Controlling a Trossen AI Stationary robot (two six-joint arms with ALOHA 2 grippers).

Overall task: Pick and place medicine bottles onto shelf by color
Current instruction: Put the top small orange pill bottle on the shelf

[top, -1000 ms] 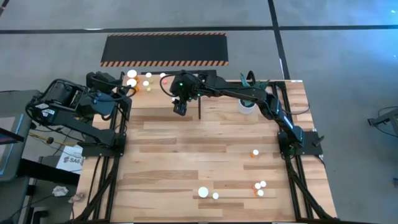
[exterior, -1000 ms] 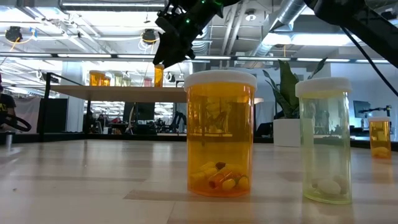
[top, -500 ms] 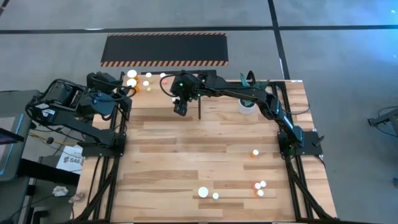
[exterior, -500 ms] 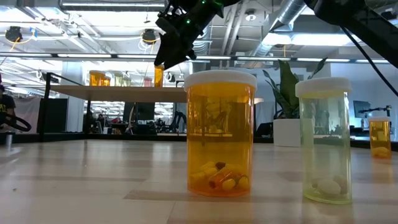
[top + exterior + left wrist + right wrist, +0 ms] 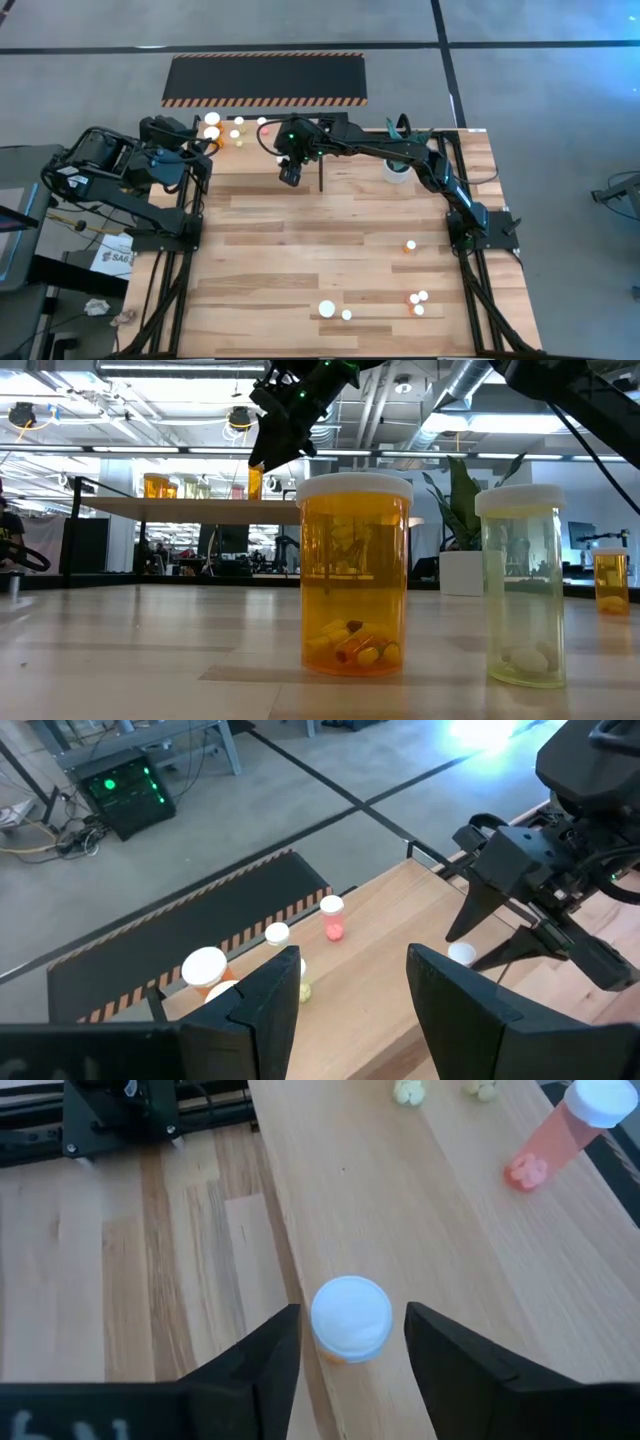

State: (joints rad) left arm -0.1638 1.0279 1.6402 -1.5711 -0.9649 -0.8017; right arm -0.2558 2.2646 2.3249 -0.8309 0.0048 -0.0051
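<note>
A white-capped orange bottle [image 5: 350, 1320] is seen standing on the shelf [image 5: 440, 1230] between the parted jaws of the right gripper [image 5: 350, 1365]. A pinkish bottle [image 5: 560, 1135] is seen farther along the plank.

Pale matt wood table [image 5: 330, 240] and shelf [image 5: 430, 1200]; translucent glossy plastic medicine bottles [image 5: 354, 575] with matt white caps

Bottles [image 5: 212, 126] stand on the shelf [image 5: 255, 147]; others [image 5: 327, 309] on the table [image 5: 300, 240].
</note>
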